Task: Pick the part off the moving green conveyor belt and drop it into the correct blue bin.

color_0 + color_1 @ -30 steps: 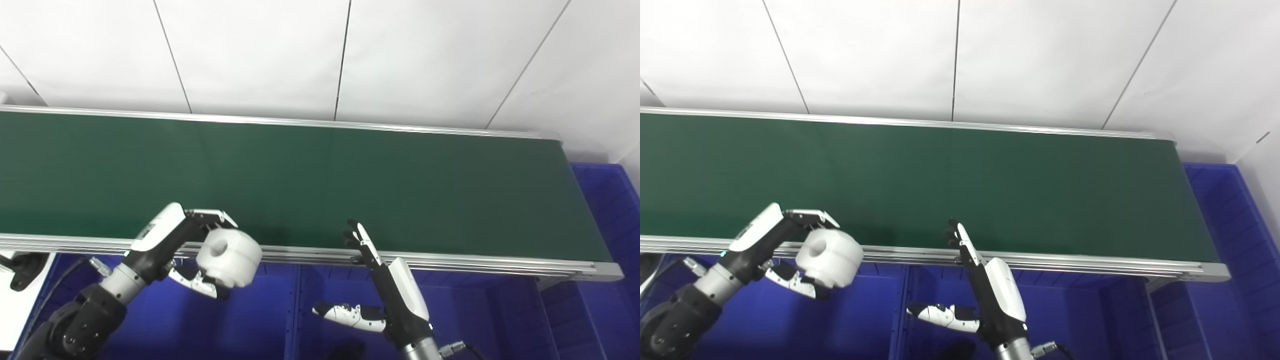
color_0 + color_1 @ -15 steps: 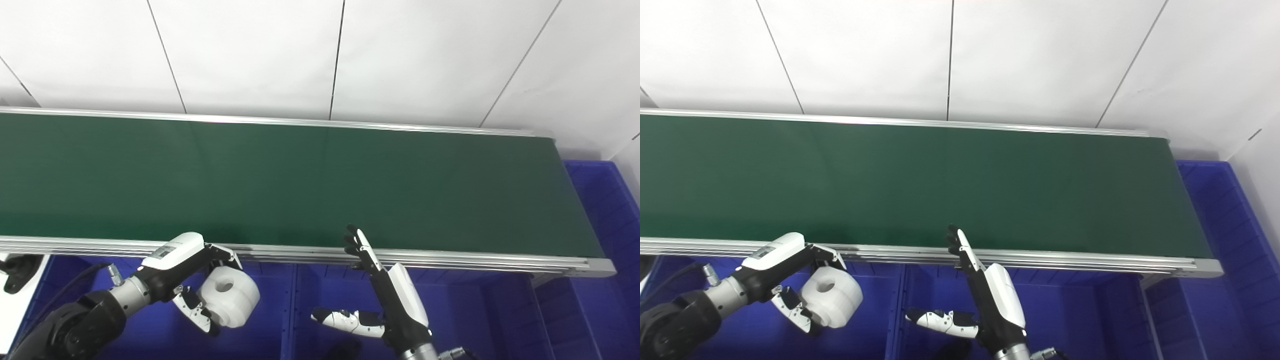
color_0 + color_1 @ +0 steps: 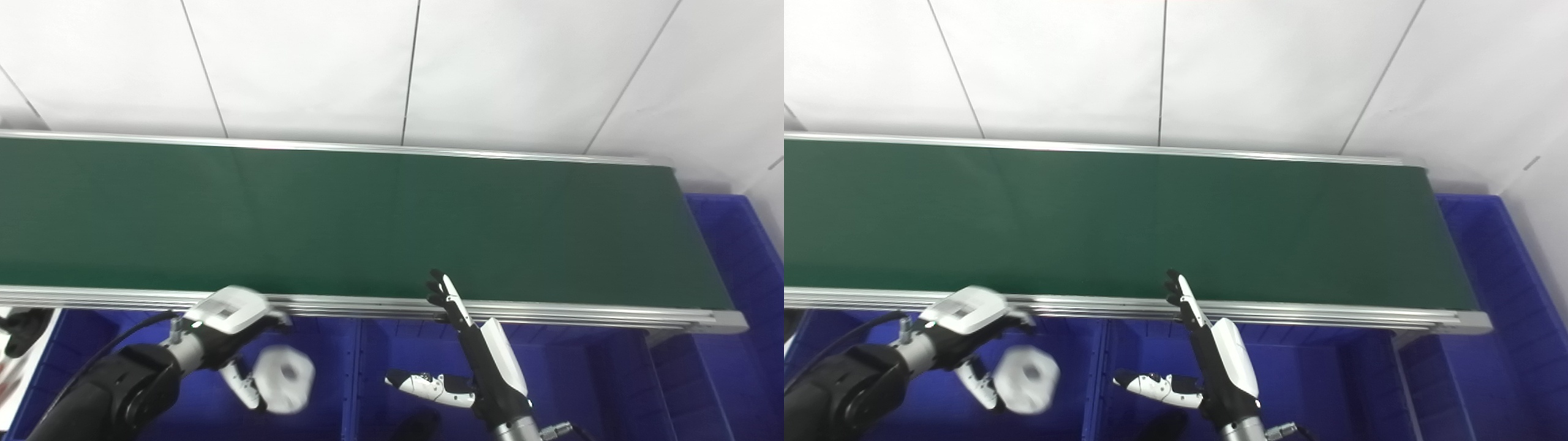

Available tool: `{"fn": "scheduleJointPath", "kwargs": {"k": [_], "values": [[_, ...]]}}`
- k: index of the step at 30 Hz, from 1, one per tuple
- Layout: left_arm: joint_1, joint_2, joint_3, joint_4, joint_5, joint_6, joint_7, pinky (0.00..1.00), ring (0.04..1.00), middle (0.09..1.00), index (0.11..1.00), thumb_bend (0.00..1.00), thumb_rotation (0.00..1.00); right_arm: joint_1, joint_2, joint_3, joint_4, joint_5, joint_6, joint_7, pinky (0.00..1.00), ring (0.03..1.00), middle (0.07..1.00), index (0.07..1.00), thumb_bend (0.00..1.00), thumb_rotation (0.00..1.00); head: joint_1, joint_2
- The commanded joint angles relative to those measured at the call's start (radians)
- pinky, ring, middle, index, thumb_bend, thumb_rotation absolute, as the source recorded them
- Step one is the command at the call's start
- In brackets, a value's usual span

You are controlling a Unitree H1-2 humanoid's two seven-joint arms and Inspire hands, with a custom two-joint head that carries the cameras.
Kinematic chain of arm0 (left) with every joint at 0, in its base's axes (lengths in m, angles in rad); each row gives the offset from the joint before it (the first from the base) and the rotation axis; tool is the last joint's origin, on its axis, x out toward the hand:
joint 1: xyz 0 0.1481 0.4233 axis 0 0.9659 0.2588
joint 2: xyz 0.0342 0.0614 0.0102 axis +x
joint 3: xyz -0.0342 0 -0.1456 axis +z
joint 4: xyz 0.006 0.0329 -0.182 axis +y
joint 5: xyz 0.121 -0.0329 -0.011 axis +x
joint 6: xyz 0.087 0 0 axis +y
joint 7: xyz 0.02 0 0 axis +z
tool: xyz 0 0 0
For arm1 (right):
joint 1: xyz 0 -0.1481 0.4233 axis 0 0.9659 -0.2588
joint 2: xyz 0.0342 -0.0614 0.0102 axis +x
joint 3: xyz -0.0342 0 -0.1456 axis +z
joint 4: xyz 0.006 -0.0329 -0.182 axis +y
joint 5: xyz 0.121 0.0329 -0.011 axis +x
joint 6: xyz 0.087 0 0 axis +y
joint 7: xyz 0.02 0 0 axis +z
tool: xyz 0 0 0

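The robot's left hand hovers over a blue bin just below the near rail of the green conveyor belt. A white, spool-like part with a central hole sits at its fingers, blurred by motion; whether the hand grips the part or has let go cannot be told. The part is off the belt and above the bin's interior. To the right, the right hand stands open and empty, fingers straight and pointing up toward the belt's edge, thumb stretched out to the side, over a neighbouring blue bin. The belt's surface is bare, with a white panelled wall behind it.
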Motion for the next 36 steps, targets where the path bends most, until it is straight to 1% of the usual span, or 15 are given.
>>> {"fn": "scheduleJointPath", "kwargs": {"k": [1, 2, 4, 7, 9, 10, 11, 13, 16, 19, 21, 23, 26, 32, 36], "values": [[0.01, 0.019, 0.034, -0.078, 0.008, 0.02, 0.027, 0.99, 0.892, 0.89, 0.824, 0.75, 0.54, 0.006, 0.004, 0.009, -0.047, 0.014, -0.036, -0.005, 0.8, 0.892, 0.941, 1.0, 0.79, 0.47, 0.001, 0.005], [0.016, 0.017, 0.039, -0.087, 0.006, 0.021, 0.028, 0.99, 0.892, 0.891, 0.825, 0.76, 0.55, 0.008, 0.004, 0.009, -0.05, 0.015, -0.035, -0.004, 0.8, 0.893, 0.941, 1.0, 0.79, 0.47, 0.001, 0.005], [0.06, 0.011, 0.085, -0.125, -0.096, -0.024, 0.088, 0.93, 0.86, 0.871, 0.812, 0.77, 0.49, 0.017, 0.003, 0.01, -0.068, 0.01, -0.026, -0.001, 0.8, 0.892, 0.938, 1.0, 0.8, 0.48, 0.002, 0.019], [0.129, -0.01, 0.17, -0.153, -0.355, -0.117, 0.174, 0.85, 0.82, 0.837, 0.785, 0.77, 0.36, 0.027, 0.003, 0.009, -0.092, 0.006, -0.019, 0.001, 0.81, 0.891, 0.935, 1.0, 0.81, 0.48, 0.002, 0.034], [0.165, -0.032, 0.218, -0.163, -0.555, -0.152, 0.187, 0.82, 0.804, 0.825, 0.776, 0.77, 0.28, 0.033, 0.002, 0.01, -0.108, -0.005, -0.014, 0.002, 0.81, 0.886, 0.933, 1.0, 0.81, 0.49, 0.001, 0.043], [0.182, -0.044, 0.238, -0.172, -0.653, -0.163, 0.189, 0.74, 0.796, 0.82, 0.775, 0.75, 0.25, 0.037, 0.003, 0.012, -0.119, -0.009, -0.008, 0.005, 0.81, 0.884, 0.931, 1.0, 0.81, 0.5, 0.002, 0.057], [0.193, -0.051, 0.249, -0.178, -0.713, -0.169, 0.188, 0.72, 0.795, 0.821, 0.778, 0.74, 0.25, 0.039, 0.003, 0.012, -0.128, -0.011, -0.004, 0.008, 0.81, 0.884, 0.93, 0.999, 0.81, 0.5, 0.002, 0.059], [0.223, -0.088, 0.275, -0.221, -0.841, -0.161, 0.194, 0.74, 0.812, 0.825, 0.784, 0.72, 0.27, 0.048, 0.007, 0.014, -0.149, -0.004, 0.01, 0.018, 0.82, 0.887, 0.926, 0.996, 0.82, 0.49, 0.007, 0.074], [0.263, -0.179, 0.304, -0.245, -1.039, -0.162, 0.217, 0.78, 0.83, 0.836, 0.79, 0.7, 0.29, 0.06, 0.008, 0.014, -0.174, 0.001, 0.018, 0.03, 0.83, 0.892, 0.923, 0.992, 0.82, 0.5, 0.018, 0.102], [0.282, -0.247, 0.324, -0.219, -1.159, -0.189, 0.228, 0.79, 0.816, 0.844, 0.826, 0.7, 0.35, 0.07, 0.007, 0.01, -0.214, 0.0, 0.047, 0.054, 0.84, 0.893, 0.917, 0.987, 0.82, 0.51, 0.027, 0.145], [0.282, -0.272, 0.332, -0.194, -1.193, -0.215, 0.229, 0.79, 0.807, 0.839, 0.837, 0.73, 0.39, 0.074, 0.005, 0.008, -0.244, 0.001, 0.073, 0.078, 0.84, 0.893, 0.917, 0.987, 0.82, 0.5, 0.033, 0.174], [0.277, -0.277, 0.335, -0.163, -1.196, -0.24, 0.222, 0.82, 0.827, 0.857, 0.865, 0.75, 0.44, 0.073, 0.0, 0.006, -0.255, 0.013, 0.094, 0.1, 0.83, 0.891, 0.924, 0.993, 0.83, 0.48, 0.033, 0.175], [0.271, -0.28, 0.326, -0.135, -1.191, -0.259, 0.224, 0.82, 0.835, 0.864, 0.869, 0.76, 0.44, 0.068, -0.014, 0.001, -0.269, 0.007, 0.131, 0.138, 0.81, 0.89, 0.929, 0.999, 0.83, 0.47, 0.046, 0.189], [0.27, -0.281, 0.306, -0.131, -1.16, -0.257, 0.235, 0.81, 0.838, 0.868, 0.863, 0.76, 0.37, 0.07, -0.016, -0.008, -0.274, 0.03, 0.156, 0.155, 0.8, 0.89, 0.925, 1.0, 0.83, 0.43, 0.041, 0.178], [0.279, -0.283, 0.305, -0.128, -1.156, -0.262, 0.241, 0.81, 0.84, 0.868, 0.858, 0.76, 0.35, 0.072, -0.019, -0.005, -0.258, 0.027, 0.14, 0.142, 0.8, 0.887, 0.925, 1.0, 0.83, 0.43, 0.034, 0.155]]}}
